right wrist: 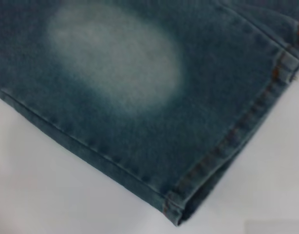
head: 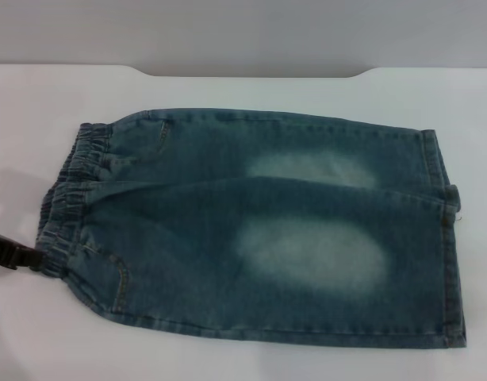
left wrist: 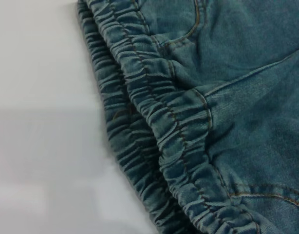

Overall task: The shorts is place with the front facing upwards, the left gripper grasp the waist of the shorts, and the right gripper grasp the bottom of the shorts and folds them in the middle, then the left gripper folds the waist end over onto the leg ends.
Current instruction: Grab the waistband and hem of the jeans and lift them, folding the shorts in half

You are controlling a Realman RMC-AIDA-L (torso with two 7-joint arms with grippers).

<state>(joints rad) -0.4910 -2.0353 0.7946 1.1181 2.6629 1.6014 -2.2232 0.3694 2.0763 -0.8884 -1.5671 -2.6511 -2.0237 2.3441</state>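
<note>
Both legs of the shorts (head: 259, 230) lay flat for folding; my left gripper (head: 9, 255), at eight o'clock, touched the waist (head: 65, 198), grip I couldn't tell.

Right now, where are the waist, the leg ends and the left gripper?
waist (left wrist: 181, 146): left wrist view, on the puckered elastic band.
leg ends (head: 450, 262): head view, on the near leg's stitched hem.
left gripper (head: 13, 255): head view, on the black claw beside the waistband.

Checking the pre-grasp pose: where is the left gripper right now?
In the head view the left gripper shows only at the frame's left edge, beside the near end of the shorts' waist, over the white table.
</note>
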